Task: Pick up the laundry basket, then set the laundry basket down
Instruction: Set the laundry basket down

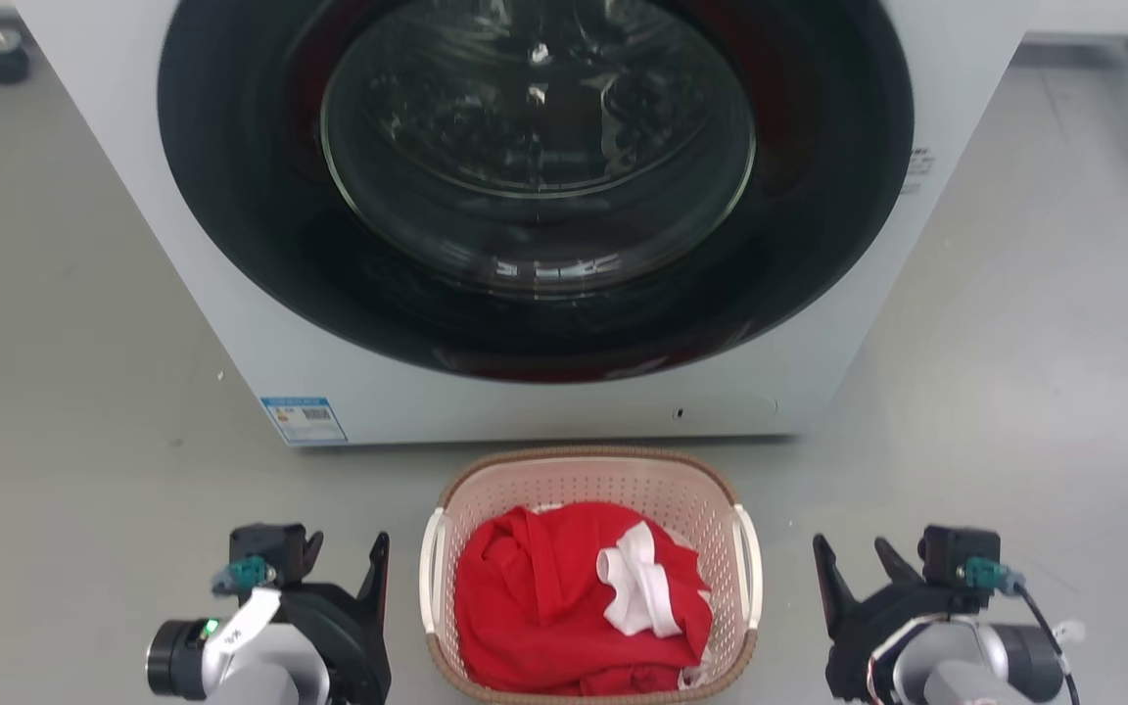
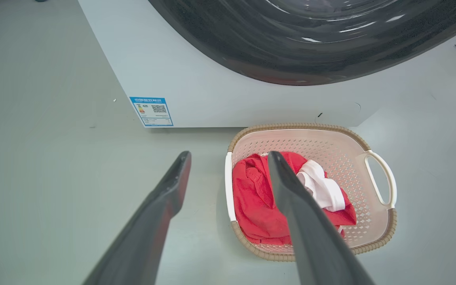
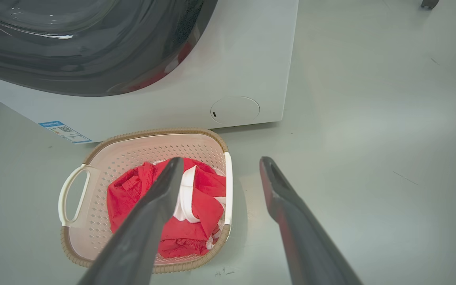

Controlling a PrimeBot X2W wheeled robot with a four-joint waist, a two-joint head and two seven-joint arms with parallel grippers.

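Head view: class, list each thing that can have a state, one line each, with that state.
laundry basket: upright on the floor, loaded, not gripped.
red garment: crumpled inside the basket.
washing machine door: shut.
left gripper: open, apart from the basket.
right gripper: open, apart from the basket.

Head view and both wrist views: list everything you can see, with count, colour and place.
washing machine: one, white, on the floor behind the basket
door: one, dark round glass, machine's front
sticker: one, blue and white, machine's lower left corner
laundry basket: one, pale pink, brown rim, white handles, on the floor before the machine
garment: one, red, in the basket
white fabric: one piece, on the garment
castors: two, black, far corners
floor: grey
left hand: one, dark, open, left of the basket
right hand: one, dark, open, right of the basket
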